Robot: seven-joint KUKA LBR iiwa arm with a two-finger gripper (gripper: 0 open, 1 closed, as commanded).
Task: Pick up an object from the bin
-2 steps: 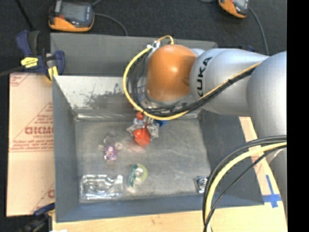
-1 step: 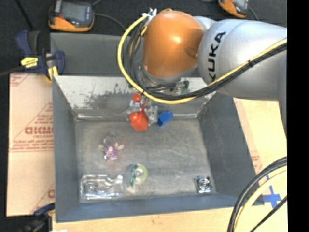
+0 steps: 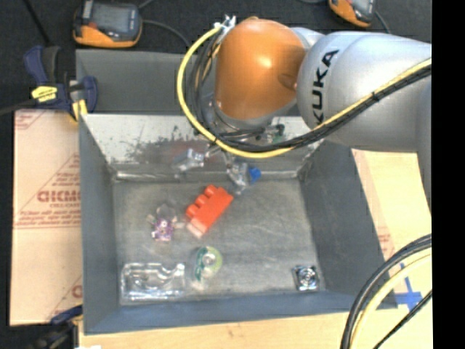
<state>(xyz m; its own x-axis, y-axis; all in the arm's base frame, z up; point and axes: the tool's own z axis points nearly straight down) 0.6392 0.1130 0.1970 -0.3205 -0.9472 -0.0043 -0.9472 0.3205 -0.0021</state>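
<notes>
Pincer (image 3: 237,173) hung by the bin's (image 3: 98,217) back wall, near an orange toy brick (image 3: 208,209). Its opening could not be told.

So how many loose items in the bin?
6: orange block mid-floor, purple piece left of it, green ring below, clear packet front-left, metal piece front-right, blue bit by the gripper. The arm may hide more.

End effector (image 3: 237,174) hung low at the back of the bin (image 3: 98,217), just behind an orange block (image 3: 208,209).
A blue piece (image 3: 253,172) lay beside it; a purple trinket (image 3: 162,228) sat left of the block, with a green ring (image 3: 206,261), clear plastic (image 3: 151,279) and a metal part (image 3: 306,277) along the front.
</notes>
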